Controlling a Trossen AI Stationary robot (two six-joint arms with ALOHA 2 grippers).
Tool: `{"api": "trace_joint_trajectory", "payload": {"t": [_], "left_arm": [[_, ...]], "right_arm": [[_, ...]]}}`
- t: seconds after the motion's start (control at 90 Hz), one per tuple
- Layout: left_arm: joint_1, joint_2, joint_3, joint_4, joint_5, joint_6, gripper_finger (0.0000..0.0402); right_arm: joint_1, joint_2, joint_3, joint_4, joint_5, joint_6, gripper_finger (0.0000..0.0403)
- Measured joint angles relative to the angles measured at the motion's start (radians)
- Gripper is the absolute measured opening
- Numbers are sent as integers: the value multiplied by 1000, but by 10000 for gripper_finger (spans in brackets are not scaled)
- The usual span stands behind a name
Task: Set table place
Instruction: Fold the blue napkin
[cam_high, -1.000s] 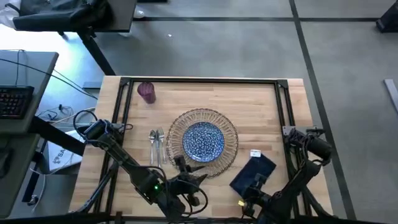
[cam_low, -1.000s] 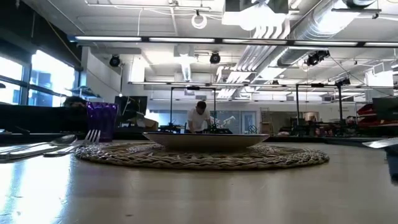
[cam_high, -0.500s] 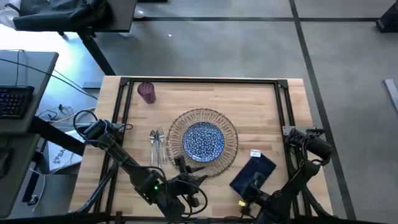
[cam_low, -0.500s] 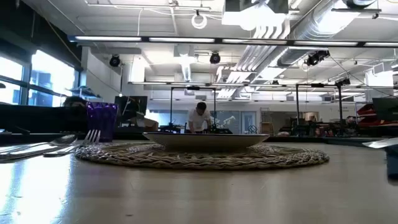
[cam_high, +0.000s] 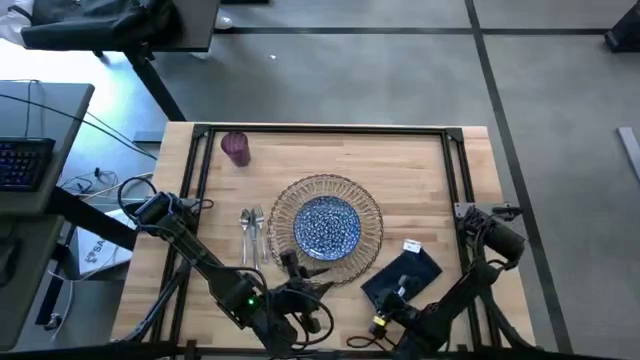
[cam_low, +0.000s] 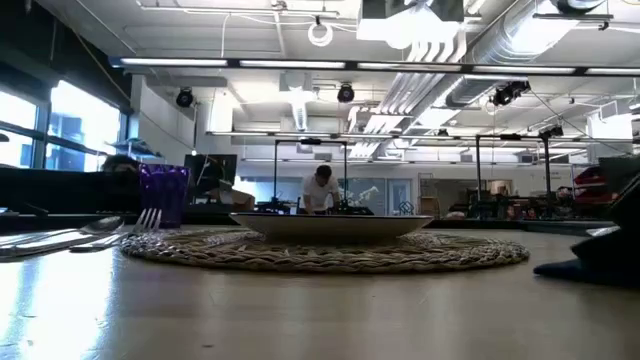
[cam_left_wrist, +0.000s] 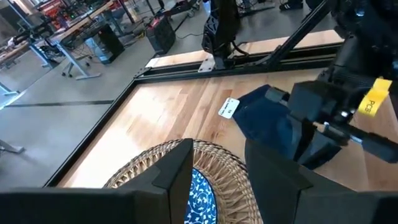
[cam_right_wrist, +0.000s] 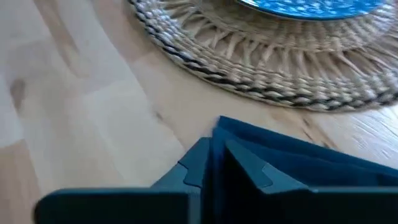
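The blue-patterned plate (cam_high: 326, 225) sits in the middle of the round wicker charger (cam_high: 372, 215) at the table's centre. A fork and a spoon (cam_high: 250, 233) lie side by side on the wood just left of the charger. The navy napkin (cam_high: 405, 275) lies folded at the charger's near right. My right gripper (cam_high: 393, 298) is shut on the napkin's near end. My left gripper (cam_left_wrist: 217, 180) hangs open over the charger's near rim (cam_left_wrist: 217, 158), with nothing between its fingers. My right gripper is shut on the napkin's near end (cam_left_wrist: 283, 134), coming down at a slant from the table's near side. The fingers themselves hide how many layers are between them. The napkin's far part (cam_high: 418, 262) lies flat on the wood; its white tag (cam_left_wrist: 229, 107) points toward the far edge.
A small purple cup (cam_high: 235, 148) stands at the far left of the table. Black frame rails (cam_high: 330, 130) run along the table's edges. Bare wood shows to the right of the charger and behind it.
My right gripper has gone a little toward the table's left edge, and the napkin has slid with it, closer to the charger. In the low view, more of the napkin now shows at the right.
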Motion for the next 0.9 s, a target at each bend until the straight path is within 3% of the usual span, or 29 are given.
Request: {"api": "trace_joint_trajectory", "payload": {"t": [0.111, 0.222, 0.389, 0.489, 0.611, 0.767, 0.9], "left_arm": [[0, 0, 0, 0, 0, 1, 128], [5, 0, 0, 6, 38, 1, 128], [52, 51, 0, 146, 256, 76, 120], [111, 129, 0, 315, 480, 178, 104], [182, 242, 0, 542, 705, 241, 80], [256, 359, 0, 676, 888, 236, 55], [305, 430, 0, 669, 1003, 184, 40]], "right_arm": [[-23, -31, 0, 6, -35, -119, 109], [1, -102, 0, -59, 12, -185, 169], [125, -211, -15, -375, 36, 126, 209], [203, -253, -104, -509, -54, 401, 196], [257, -286, -278, -412, -134, 610, 159], [249, -322, -478, -139, -152, 671, 99], [235, -339, -569, -10, -144, 667, 57]]}}
